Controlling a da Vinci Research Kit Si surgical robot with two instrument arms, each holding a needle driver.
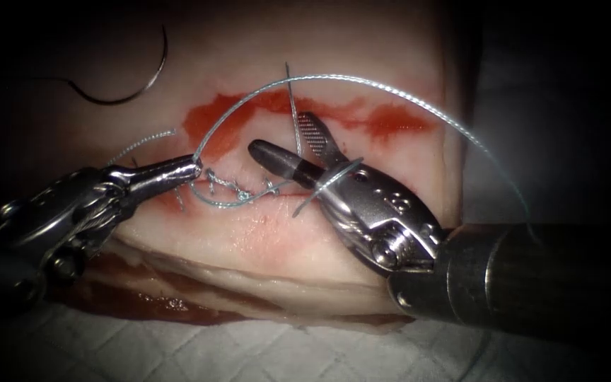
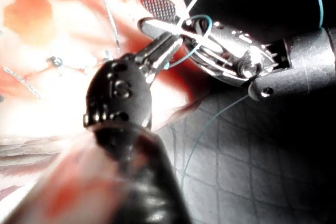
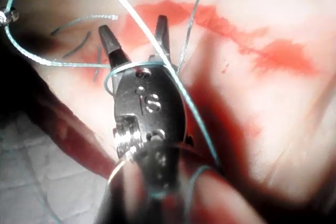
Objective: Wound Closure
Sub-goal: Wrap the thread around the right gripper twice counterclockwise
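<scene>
White drape (image 1: 178,350) under tissue (image 1: 263,240). Our left tool (image 1: 196,168) clamps thread (image 1: 362,80) beside cut (image 1: 249,191); right tool (image 1: 288,141) spread, empty, thread looped around it. Needle (image 1: 132,85) parked free, far left, likely for knotting.

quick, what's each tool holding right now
left tool: shut on the thread.
right tool: open, holding nothing; thread wound round it.
needle: loose, not in tissue.

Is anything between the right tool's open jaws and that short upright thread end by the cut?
Nothing solid. The right tool, jaws open, has the long pale blue thread looped around it; the short upright thread end stands just outside its jaws, unobstructed.
</scene>
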